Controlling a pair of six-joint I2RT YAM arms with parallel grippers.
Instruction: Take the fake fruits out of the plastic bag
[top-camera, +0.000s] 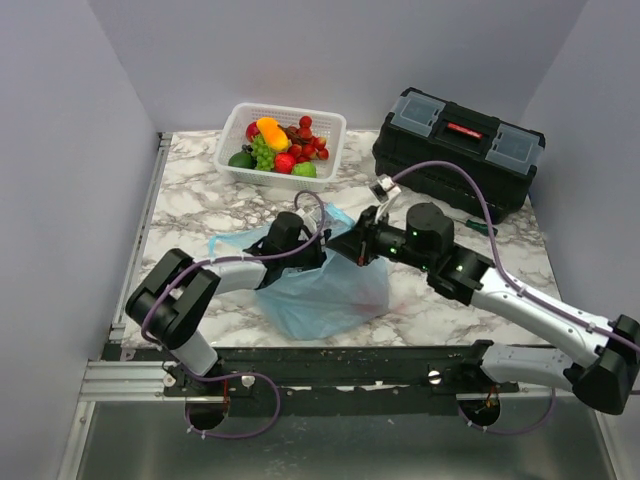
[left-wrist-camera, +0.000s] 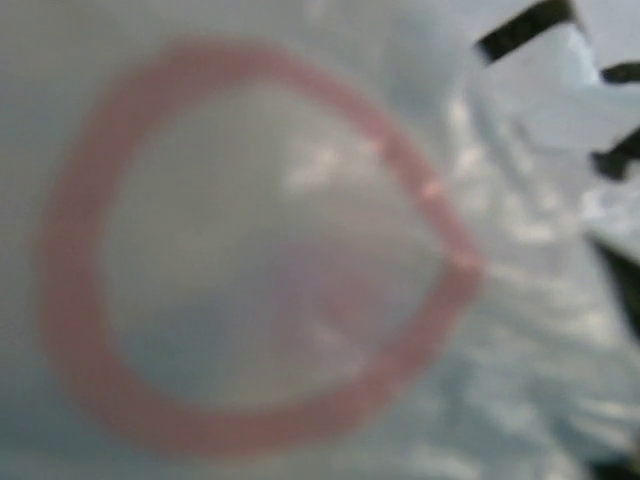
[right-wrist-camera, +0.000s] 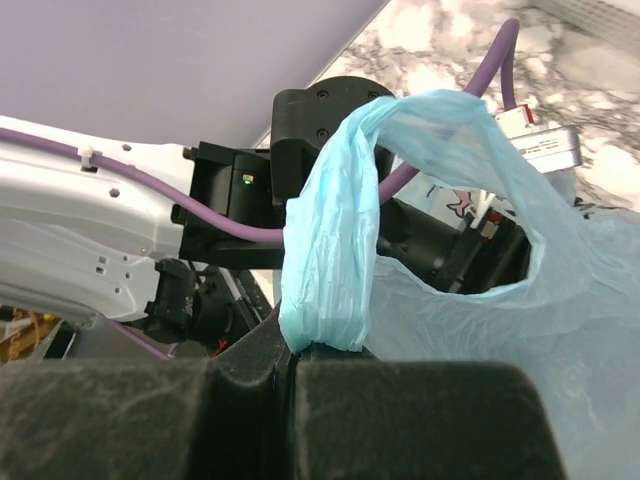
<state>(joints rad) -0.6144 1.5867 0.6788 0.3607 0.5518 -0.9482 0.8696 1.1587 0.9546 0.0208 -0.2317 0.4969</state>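
White basket (top-camera: 262, 178), black toolbox (top-camera: 460, 150), marble table (top-camera: 190, 210).

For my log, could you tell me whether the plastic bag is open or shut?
Open: the right gripper pinches one handle of the plastic bag, and the left arm reaches in through the gap.

Top view looks down; wrist views crowd the plastic bag (top-camera: 320, 295) (shared).

Around plastic bag (top-camera: 325, 295): lattice basket (top-camera: 236, 172) at 12 o'clock, toolbox (top-camera: 460, 150) at 2, right arm (top-camera: 520, 305) across 3–4, left arm (top-camera: 230, 270) against it at 9. Marble table (top-camera: 190, 210) bare at 10–11, up to basket.
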